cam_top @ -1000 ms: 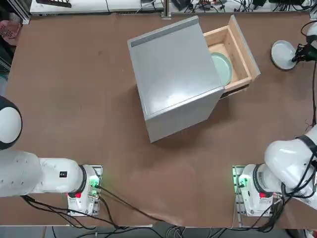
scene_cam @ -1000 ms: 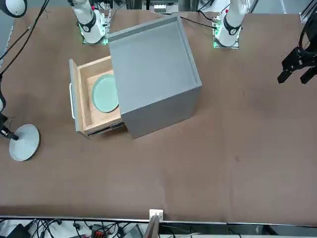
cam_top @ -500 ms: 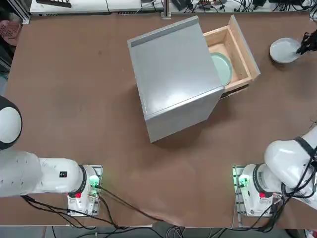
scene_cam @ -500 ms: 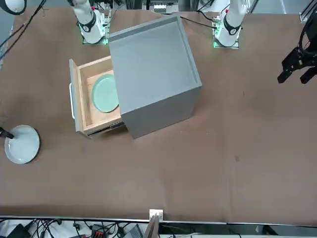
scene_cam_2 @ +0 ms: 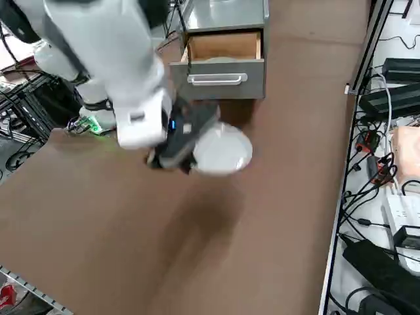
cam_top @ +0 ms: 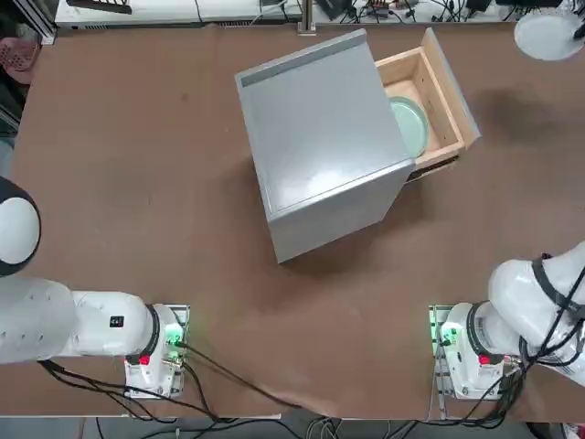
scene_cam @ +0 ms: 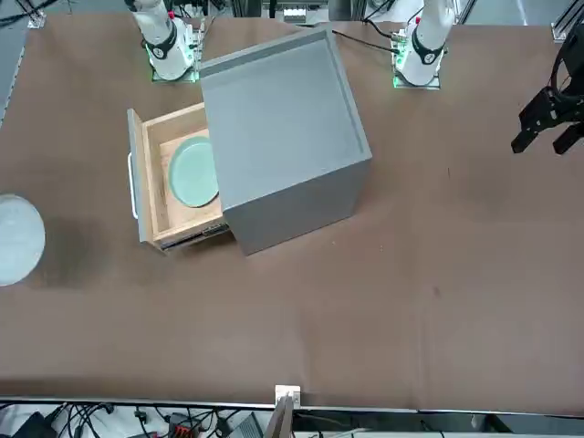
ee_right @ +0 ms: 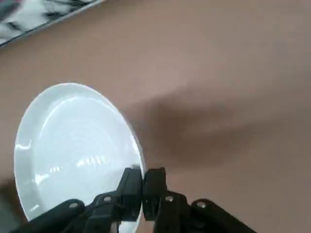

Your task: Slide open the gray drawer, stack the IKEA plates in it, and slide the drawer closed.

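Now, starting at the left of the overhead picture, a big gray cabinet point(cam_top: 322, 142) sits skewed on the brown worktop point(cam_top: 137, 183), a little above the frame's centre. Its drawer point(cam_top: 437, 91) is pulled out toward the upper right, showing pale wood sides and floor. A mint green plate point(cam_top: 411, 124) lies flat inside it, partly tucked under the cabinet's edge. Further right, in the upper right corner, a white plate point(cam_top: 547, 33) is raised clear of the worktop, and a soft shadow falls on the brown surface below and to its left. In the front picture the same plate shows at the left edge, well apart from the drawer's gray front point(scene_cam: 134, 190). The side picture shows the right arm's tool point(scene_cam_2: 176, 146) in the middle of the frame with the white plate at its tip, in front of the drawer's handle point(scene_cam_2: 216, 79). At the wrist, the tool's two dark fingers point(ee_right: 154, 187) are pinched tight on the plate's rim, so the plate hangs from them tilted above the worktop.
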Tool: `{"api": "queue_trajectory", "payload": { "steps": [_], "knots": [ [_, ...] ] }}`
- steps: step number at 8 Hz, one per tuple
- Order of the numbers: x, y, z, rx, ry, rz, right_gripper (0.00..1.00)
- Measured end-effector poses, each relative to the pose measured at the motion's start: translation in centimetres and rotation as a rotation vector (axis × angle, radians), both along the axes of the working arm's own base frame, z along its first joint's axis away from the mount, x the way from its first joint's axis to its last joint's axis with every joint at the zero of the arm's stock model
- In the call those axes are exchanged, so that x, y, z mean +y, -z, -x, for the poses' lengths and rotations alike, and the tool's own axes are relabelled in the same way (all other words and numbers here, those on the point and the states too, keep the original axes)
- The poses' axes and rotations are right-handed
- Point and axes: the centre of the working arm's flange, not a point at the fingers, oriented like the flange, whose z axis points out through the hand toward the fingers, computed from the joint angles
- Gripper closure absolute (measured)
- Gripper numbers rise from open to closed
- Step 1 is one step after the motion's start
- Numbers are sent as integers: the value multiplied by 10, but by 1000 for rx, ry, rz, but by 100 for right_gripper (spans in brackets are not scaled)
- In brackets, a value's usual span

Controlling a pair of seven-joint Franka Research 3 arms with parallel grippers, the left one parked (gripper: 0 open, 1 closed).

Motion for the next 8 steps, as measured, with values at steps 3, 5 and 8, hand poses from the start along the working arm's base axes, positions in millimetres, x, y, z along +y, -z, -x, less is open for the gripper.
{"api": "queue_trajectory", "payload": {
  "steps": [3,5,8],
  "knots": [
    [108,-102,32,32,-99,-26,100],
    [213,-122,49,85,-102,6,100],
    [334,-115,81,128,-79,72,100]
  ]
}}
